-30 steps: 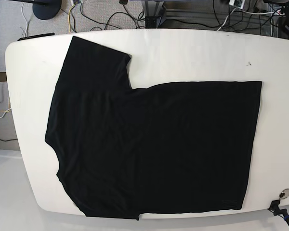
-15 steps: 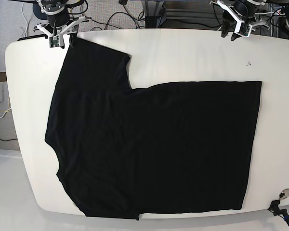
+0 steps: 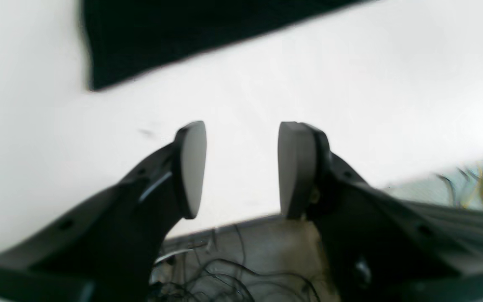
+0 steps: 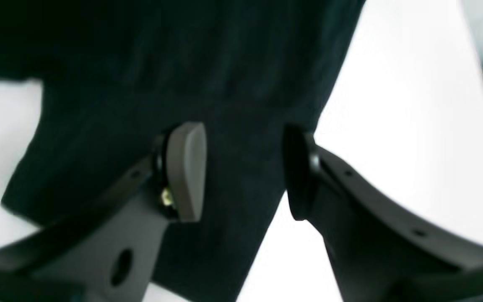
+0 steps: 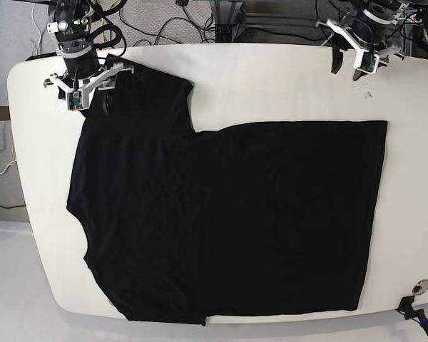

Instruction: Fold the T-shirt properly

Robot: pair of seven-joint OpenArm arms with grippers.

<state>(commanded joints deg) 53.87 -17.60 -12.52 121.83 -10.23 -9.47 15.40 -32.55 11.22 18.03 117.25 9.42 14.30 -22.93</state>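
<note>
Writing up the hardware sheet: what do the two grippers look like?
Both look alike: black curved finger arms ending in flat grey pads, with small holes along the arms. From the base view, the left gripper and right gripper have white bracket-like housings on black arm bodies. No markings legible.

The left gripper (image 3: 241, 167) has two black curved fingers (image 3: 141, 201), each ending in a flat, light grey, rounded pad. Small round holes dot the finger shells, and a brass-coloured fastener, perhaps a screw, shows beside one pad, though the close view is blurred. The right gripper (image 4: 243, 172) is built the same, its shells reading grey. In the base view both grippers (image 5: 82, 85) (image 5: 357, 53) carry white brackets on black bodies.
</note>
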